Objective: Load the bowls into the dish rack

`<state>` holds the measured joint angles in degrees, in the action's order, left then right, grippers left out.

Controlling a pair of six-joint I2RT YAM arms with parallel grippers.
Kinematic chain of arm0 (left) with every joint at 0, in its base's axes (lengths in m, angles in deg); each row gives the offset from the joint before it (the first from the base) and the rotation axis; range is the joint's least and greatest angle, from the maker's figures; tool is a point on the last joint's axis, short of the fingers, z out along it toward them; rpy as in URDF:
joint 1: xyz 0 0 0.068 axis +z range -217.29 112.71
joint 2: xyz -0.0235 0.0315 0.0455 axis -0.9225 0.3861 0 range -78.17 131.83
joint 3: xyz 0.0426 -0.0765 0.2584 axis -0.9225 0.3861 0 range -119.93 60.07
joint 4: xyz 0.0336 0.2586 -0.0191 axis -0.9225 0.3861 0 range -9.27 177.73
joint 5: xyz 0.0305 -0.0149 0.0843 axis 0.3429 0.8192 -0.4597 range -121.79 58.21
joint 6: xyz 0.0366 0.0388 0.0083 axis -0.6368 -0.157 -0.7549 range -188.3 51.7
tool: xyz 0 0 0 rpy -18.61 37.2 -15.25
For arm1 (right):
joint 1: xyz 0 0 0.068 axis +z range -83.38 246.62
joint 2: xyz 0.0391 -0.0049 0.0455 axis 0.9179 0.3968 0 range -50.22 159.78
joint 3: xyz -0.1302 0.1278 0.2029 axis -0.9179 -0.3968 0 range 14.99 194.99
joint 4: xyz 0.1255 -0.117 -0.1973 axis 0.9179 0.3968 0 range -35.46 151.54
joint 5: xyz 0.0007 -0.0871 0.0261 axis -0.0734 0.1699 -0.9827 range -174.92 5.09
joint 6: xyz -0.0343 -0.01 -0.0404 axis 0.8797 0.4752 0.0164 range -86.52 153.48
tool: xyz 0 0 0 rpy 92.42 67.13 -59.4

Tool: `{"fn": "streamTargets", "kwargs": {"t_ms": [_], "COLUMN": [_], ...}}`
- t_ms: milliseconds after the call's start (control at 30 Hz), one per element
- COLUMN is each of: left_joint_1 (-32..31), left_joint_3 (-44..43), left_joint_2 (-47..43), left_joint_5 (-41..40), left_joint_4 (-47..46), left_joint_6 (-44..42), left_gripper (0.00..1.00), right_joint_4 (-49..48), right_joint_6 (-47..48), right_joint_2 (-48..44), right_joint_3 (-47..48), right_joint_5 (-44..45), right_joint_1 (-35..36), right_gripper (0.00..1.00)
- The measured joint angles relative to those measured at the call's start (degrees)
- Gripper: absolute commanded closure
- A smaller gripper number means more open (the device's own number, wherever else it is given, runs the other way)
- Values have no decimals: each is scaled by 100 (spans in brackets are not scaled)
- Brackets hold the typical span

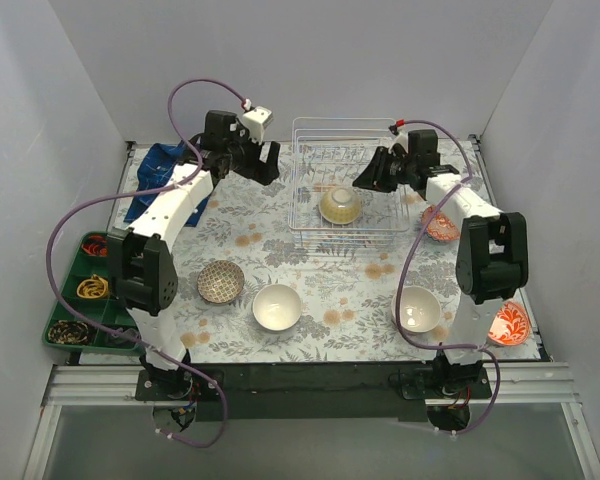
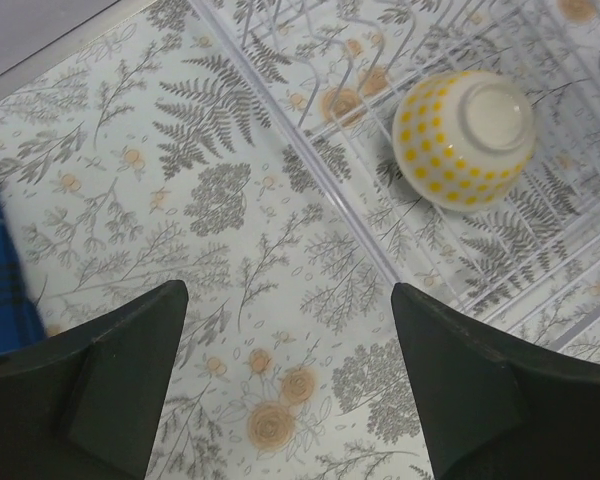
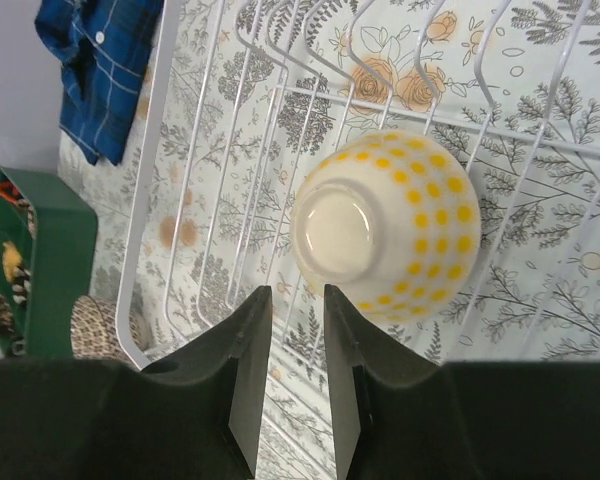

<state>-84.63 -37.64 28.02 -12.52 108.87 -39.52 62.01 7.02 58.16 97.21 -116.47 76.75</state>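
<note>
One bowl is in: the yellow-dotted bowl [image 3: 385, 225] sits upside down, foot ring up, on the wires near the middle of the dish rack [image 1: 296, 190]. Nothing else is in the rack. R gripper [image 3: 297, 295] hangs just beside it, fingers a slim gap apart w/ nothing between them, not touching the bowl. L gripper [image 2: 288, 295] is spread wide and empty over the table [image 1: 320, 335], just outside the rack's left wall.

Not yet loaded, all upright on the table:
- brown patterned bowl [image 1: 221, 282]
- white bowl [image 1: 277, 306] beside it
- second white bowl [image 1: 418, 308] by the R arm base
- red patterned bowl [image 1: 442, 228] right of the rack, partly hidden by the arm
- red-and-white bowl [image 1: 508, 323] at the near right corner

Handling, my guess: rigid, glazed, prob ceramic, so light enough but slick and easy to chip. I'd pinch the rim, one finger inside and one outside, b/c the bodies look too wide for the jaws. Then set down gently on the wires.

Green compartment tray [image 1: 68, 268] at the left edge holds small odds and ends, too small to ID. Blue cloth [image 1: 165, 165] lies at the far left corner.
</note>
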Motion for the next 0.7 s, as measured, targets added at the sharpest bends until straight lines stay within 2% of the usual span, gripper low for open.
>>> {"fn": "streamTargets", "kwargs": {"t_ms": [167,300,433,533,700], "left_joint_1": [26,341,1010,1379,1777], "left_joint_3": [437,-35,-767,-811,-721], "left_joint_2": [-575,-629,-428,-431,-450], "left_joint_5": [-621,-1080,-1556,-1873,-1958], "left_joint_4": [59,435,804,986,1261], "left_joint_6": [-129,37,225,332,686], "left_gripper": [11,11,8,8,8], "right_joint_4": [568,1130,1639,1921,2332], "right_joint_6": [907,2085,3423,4273,5403], "right_joint_2": [-474,-890,-1150,-1185,-1084], "right_joint_3": [42,352,876,1130,1150], "right_joint_5": [188,262,210,203,422], "right_joint_1": [109,636,1751,2710,4044], "right_gripper": [64,56,54,55,55]}}
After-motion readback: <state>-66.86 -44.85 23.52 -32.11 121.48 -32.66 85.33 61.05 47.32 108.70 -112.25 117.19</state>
